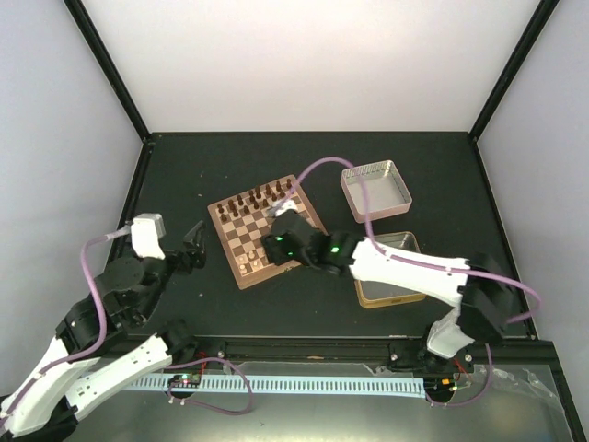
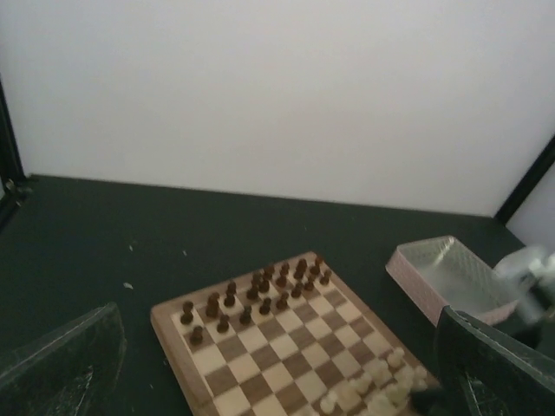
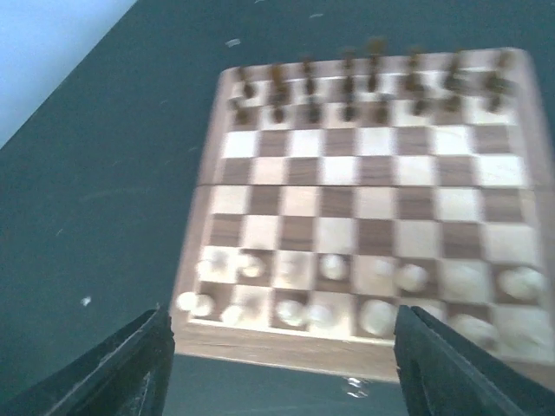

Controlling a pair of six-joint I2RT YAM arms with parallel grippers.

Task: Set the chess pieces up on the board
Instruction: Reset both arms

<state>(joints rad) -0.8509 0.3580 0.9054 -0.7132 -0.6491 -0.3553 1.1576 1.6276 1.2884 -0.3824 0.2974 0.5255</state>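
The board (image 1: 247,235) lies at the table's middle. Dark brown pieces (image 1: 262,198) fill its two far rows. The pale cream chess pieces (image 3: 334,290) stand blurred on the two near rows in the right wrist view; some at the left corner look off their squares. They also show in the left wrist view (image 2: 373,390). My right gripper (image 1: 281,226) hovers over the board's near edge (image 3: 286,351), open and empty. My left gripper (image 1: 195,241) is left of the board, open and empty, its fingers (image 2: 61,364) framing the board (image 2: 277,347).
A pinkish-silver tin lid (image 1: 375,189) sits behind and right of the board, also in the left wrist view (image 2: 447,277). A gold tin (image 1: 391,272) lies right of the board, partly under my right arm. Black frame posts stand at the back corners.
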